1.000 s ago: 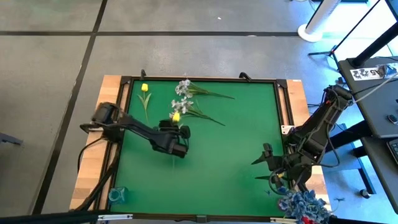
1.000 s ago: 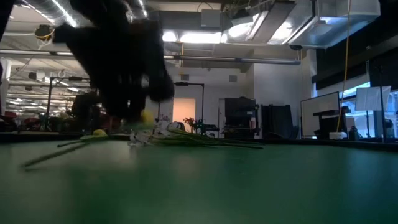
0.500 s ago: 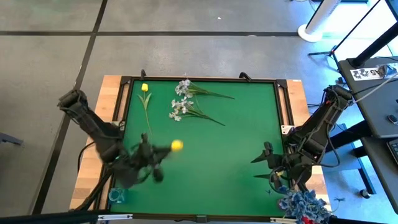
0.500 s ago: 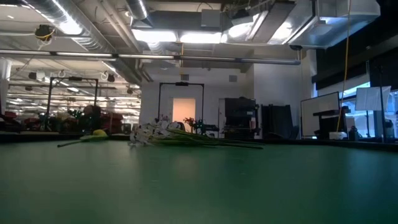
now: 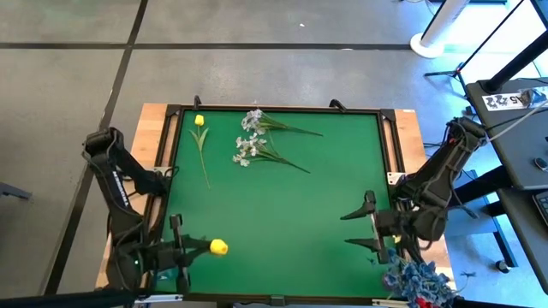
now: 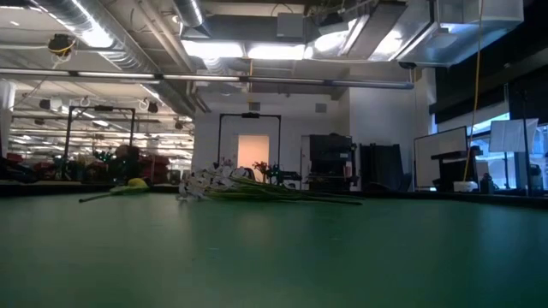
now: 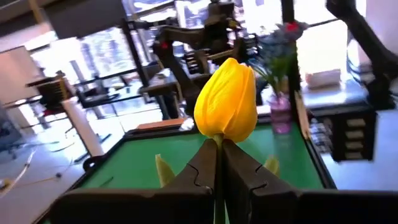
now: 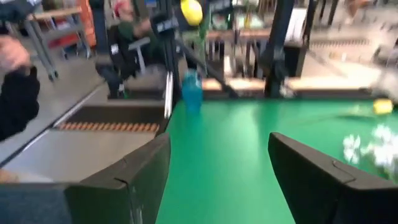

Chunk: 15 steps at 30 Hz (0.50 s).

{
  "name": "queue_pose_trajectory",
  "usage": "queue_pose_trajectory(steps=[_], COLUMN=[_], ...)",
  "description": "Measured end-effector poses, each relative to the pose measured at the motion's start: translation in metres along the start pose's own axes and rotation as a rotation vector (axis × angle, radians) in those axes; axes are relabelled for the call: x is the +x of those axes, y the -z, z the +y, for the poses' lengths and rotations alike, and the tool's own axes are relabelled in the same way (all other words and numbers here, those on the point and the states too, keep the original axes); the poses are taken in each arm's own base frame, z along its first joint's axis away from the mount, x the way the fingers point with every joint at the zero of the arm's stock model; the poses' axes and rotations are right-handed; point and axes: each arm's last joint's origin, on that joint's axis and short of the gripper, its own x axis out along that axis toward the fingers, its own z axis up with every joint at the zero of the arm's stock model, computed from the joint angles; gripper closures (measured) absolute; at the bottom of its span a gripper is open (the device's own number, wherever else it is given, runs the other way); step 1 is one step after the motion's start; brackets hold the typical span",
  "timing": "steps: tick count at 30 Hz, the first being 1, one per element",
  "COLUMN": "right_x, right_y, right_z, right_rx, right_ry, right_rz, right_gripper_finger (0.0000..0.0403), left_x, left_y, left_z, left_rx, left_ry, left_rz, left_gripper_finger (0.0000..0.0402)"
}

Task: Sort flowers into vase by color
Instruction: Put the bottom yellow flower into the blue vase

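Observation:
My left gripper (image 5: 204,248) is over the table's near left corner, shut on a yellow tulip whose bloom (image 5: 219,248) shows just past the fingertips. The right wrist view shows this tulip (image 8: 191,11) above a small blue vase (image 8: 191,93). Another yellow tulip (image 5: 199,121) lies flat near the far left edge. The white and pale blue sprays (image 5: 250,141) lie beside it toward the far middle. My right gripper (image 5: 364,224) hovers open near the right edge. A vase of blue sprays with a red bloom (image 5: 418,281) stands at the near right corner. My left gripper pinches the tulip's stem right under the bloom (image 7: 217,140) between its two shut fingers (image 7: 202,168). The fingers come level from the table's left. The bloom (image 7: 227,99) stands above the fingertips, and the flower is lifted clear of the table.
The green mat (image 5: 291,222) has a raised dark frame and wooden side strips (image 5: 407,137). In the low view the lying flowers (image 6: 231,186) sit at the far side. A person's arm (image 8: 15,93) shows beyond the table's edge in the right wrist view.
My left gripper has swung from the flowers in the far middle toward the table's near left corner, carrying the yellow tulip, which is now clear of the mat. It has turned so that its fingers point toward the table's right.

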Motion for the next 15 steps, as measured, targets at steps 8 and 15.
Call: queue_pose_trajectory(steps=[8,15], right_x=[0.019,0.035], right_y=[-0.010,-0.008], right_z=[-0.022,-0.034], right_rx=[-0.029,-0.039], right_ry=[0.095,0.083], right_rz=[-0.043,-0.015], right_gripper_finger=[0.0134,0.0134], left_x=[0.027,0.087], left_y=[-0.015,0.039], left_z=[0.025,0.071], left_rx=[-0.049,-0.174], left_ry=[-0.063,0.276], left_rz=[-0.005,-0.070], left_gripper_finger=[0.0394,0.0397])
